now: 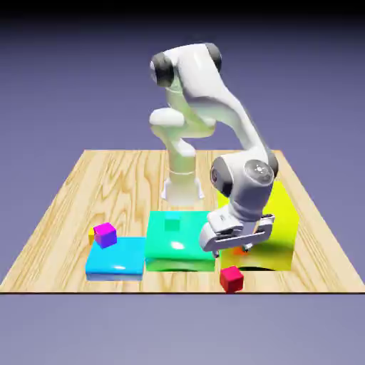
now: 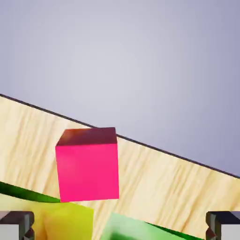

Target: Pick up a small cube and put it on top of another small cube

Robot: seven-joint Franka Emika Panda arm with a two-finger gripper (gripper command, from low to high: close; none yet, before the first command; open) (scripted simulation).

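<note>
Hovering above the near side of the wooden table (image 1: 46, 260), with the two-finger gripper (image 1: 233, 252) toward 5 o'clock from the centre of the exterior view. Standing with fingers wide apart, gripping nothing. Showing the small plain red cube (image 1: 232, 279) at 6 o'clock from the gripper, near the table's front edge, before the large glossy yellow block (image 1: 279, 232). Appearing bright pink-red in the hand view, at 11 o'clock from the midpoint between the fingertips and beyond them.

Located at 10 o'clock from the red cube: the small plain magenta cube (image 1: 105, 235), seen over the far-left corner of the low glossy blue block (image 1: 114, 265); contact impossible to confirm. Partly visible behind it: a small orange-yellow piece (image 1: 91, 234). Positioned at 3 o'clock from the blue block: the wide glossy teal-green block (image 1: 160, 249), with a small green cube (image 1: 172, 224) showing against its upper face.
</note>
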